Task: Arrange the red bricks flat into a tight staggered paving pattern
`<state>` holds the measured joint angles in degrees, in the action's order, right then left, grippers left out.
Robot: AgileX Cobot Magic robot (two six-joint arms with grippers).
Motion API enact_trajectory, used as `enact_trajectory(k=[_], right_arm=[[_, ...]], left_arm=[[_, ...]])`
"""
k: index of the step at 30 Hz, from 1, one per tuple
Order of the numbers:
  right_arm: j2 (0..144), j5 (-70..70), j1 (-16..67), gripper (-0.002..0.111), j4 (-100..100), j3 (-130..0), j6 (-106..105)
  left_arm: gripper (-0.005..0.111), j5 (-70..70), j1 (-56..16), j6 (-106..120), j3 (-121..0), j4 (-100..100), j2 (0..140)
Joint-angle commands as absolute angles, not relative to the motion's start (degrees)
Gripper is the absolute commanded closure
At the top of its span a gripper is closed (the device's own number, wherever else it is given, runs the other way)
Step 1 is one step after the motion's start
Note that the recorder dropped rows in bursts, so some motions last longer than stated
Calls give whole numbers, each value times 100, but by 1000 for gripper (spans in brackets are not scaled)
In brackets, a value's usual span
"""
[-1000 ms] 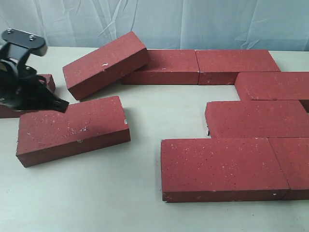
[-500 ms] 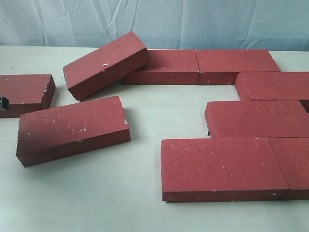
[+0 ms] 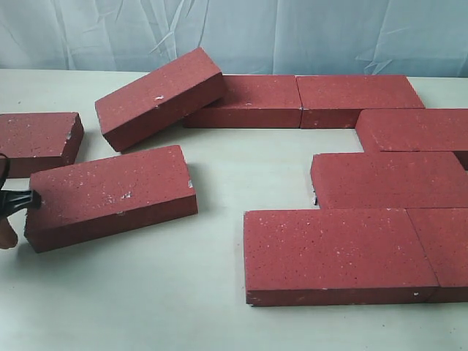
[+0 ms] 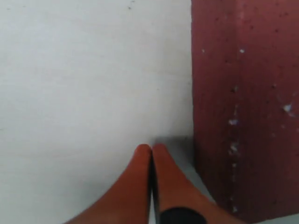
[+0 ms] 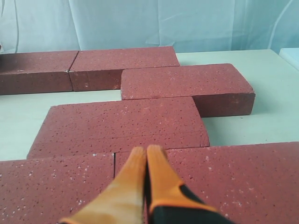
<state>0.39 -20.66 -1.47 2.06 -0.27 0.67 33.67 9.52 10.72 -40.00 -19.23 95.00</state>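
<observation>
I count nine dark red rectangular paving bricks [image 3: 336, 248] on the pale desk [image 3: 146, 292]: six packed flat at the right, one leaning on the back row, two loose at the left. My left fingers [image 4: 140, 161] are pressed together, empty, beside a loose brick's end. My right fingers [image 5: 135, 161] are also closed on nothing, over the packed bricks.

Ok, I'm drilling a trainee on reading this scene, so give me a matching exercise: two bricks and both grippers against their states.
1. back-left brick
2. front-left brick
3. left gripper
4. right gripper

A. shut, over the laid rows
B. one end raised, tilted
C. shut, beside the front-left brick
D. lying flat, turned askew

Pairs: 1-B, 2-D, 3-C, 4-A.
</observation>
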Motion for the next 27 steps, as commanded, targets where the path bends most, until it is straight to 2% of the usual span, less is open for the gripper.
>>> enact_trajectory(k=[1, 8, 15, 27], right_arm=[[0, -2016, -117, 109, 192, 0, 46], [0, -2016, -117, 109, 192, 0, 46], [0, -2016, -117, 109, 192, 0, 46], [0, -2016, -117, 109, 212, 0, 46]], left_arm=[[107, 3413, 950, 1599, -3987, -2506, 9538], [107, 3085, 950, 1975, -4060, -3042, 9862], [107, 3166, 924, 3227, -4077, -4481, 9959], [107, 2837, -136, 3227, -4295, -4720, 10311]])
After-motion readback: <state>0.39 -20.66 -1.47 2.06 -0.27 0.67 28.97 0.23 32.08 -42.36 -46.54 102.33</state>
